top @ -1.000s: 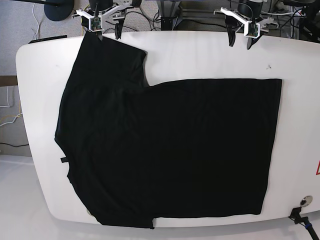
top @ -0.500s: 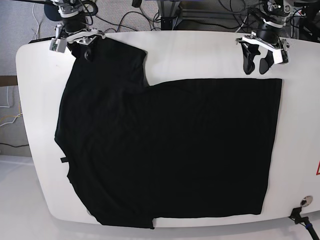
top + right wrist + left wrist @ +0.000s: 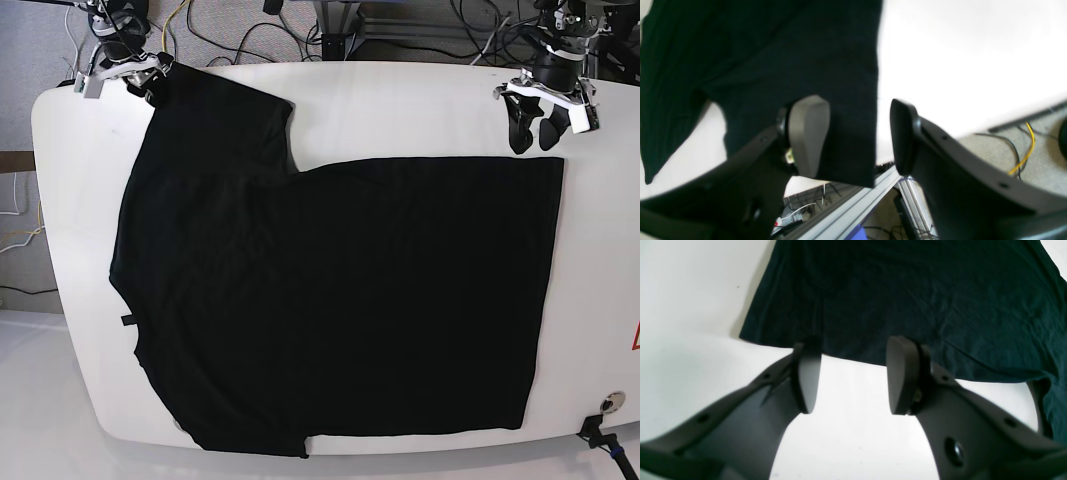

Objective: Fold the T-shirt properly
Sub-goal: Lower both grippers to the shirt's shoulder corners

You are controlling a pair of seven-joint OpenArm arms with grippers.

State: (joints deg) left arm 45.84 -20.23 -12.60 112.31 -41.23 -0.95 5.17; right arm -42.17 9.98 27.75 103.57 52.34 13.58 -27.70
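Note:
The black T-shirt (image 3: pixel 330 300) lies spread flat on the white table (image 3: pixel 400 110), with a small neck tag (image 3: pixel 128 320) at its left edge. My right gripper (image 3: pixel 150 85) is at the far left, over the outer corner of the sleeve. In the right wrist view that gripper (image 3: pixel 855 103) is open, and the sleeve (image 3: pixel 826 66) hangs over the table edge between and below its fingers. My left gripper (image 3: pixel 533 142) hovers at the far right, just beyond the shirt's edge near the hem corner. In the left wrist view it (image 3: pixel 855 346) is open and empty above the cloth edge (image 3: pixel 907 300).
Cables (image 3: pixel 260 30) and frame parts lie behind the table's far edge. An aluminium rail (image 3: pixel 853 203) and a yellow wire (image 3: pixel 1027 150) show below the sleeve. A red sticker (image 3: pixel 635 337) and a black clamp (image 3: pixel 598 435) sit at the table's right side.
Both grippers have moved outward. The right one went left to the sleeve's far corner. The left one went right, toward the hem corner. The shirt has not moved.

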